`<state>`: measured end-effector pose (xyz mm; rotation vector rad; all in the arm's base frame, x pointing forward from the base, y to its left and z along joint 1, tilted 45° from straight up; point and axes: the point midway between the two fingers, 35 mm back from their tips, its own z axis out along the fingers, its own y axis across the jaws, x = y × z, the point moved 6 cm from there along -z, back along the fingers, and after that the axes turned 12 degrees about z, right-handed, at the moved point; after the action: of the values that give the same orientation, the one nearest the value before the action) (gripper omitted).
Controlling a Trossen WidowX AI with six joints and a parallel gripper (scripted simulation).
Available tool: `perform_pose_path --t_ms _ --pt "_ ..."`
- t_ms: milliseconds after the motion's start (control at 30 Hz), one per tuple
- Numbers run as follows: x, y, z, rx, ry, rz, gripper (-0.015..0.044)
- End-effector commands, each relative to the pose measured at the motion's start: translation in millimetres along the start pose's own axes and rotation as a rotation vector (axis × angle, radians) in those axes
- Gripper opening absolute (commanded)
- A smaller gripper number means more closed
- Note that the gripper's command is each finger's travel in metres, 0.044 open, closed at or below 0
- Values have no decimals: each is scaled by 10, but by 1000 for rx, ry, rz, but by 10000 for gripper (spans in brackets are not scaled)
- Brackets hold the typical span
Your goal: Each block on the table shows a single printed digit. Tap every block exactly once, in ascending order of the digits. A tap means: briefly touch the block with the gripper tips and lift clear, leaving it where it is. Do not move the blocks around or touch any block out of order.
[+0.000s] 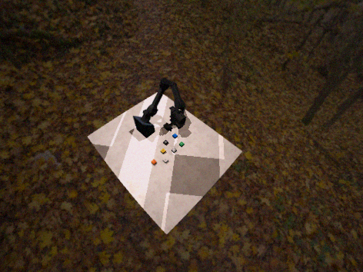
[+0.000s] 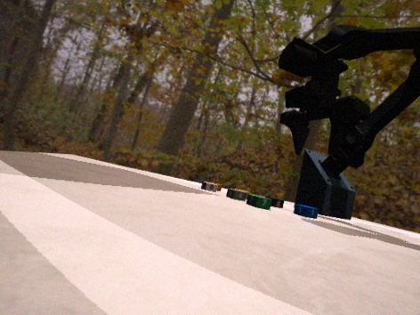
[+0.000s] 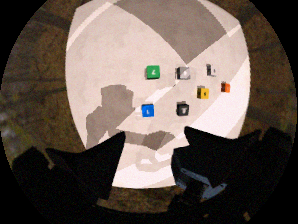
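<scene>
My gripper [image 3: 154, 132] is open and empty, raised above the table on the base side of the blocks. The blue block [image 1: 174, 135] [image 2: 306, 210] [image 3: 148, 110], showing 1, is nearest its left finger in the wrist view. The black block [image 1: 165, 142] [image 3: 183, 110] lies beyond the right fingertip. The green block [image 1: 181, 144] [image 2: 259, 201] [image 3: 153, 72] shows 7. The white block [image 1: 165, 160] [image 3: 210, 70] shows 0 in the exterior view. The grey block [image 1: 174, 150] [image 3: 184, 73], yellow block [image 1: 163, 150] [image 3: 203, 93] and orange block [image 1: 154, 162] [image 3: 226, 87] have digits too small to read surely.
The blocks stand apart on the pale table [image 1: 200, 138] with shadow patches across it. The arm's dark base [image 1: 144, 127] [image 2: 327, 191] stands at the table's far side in the top view. The arm's shadow falls near the blue block.
</scene>
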<state>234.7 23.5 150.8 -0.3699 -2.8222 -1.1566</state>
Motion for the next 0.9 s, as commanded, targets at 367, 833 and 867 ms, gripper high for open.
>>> perform_pose_path --t_ms 367,833,867 --pt "7 35 -10 -7 -2 4 400" --pt "-1077 -5 -19 -7 -6 1 400" --pt "-1077 -5 -19 -7 -6 1 400"
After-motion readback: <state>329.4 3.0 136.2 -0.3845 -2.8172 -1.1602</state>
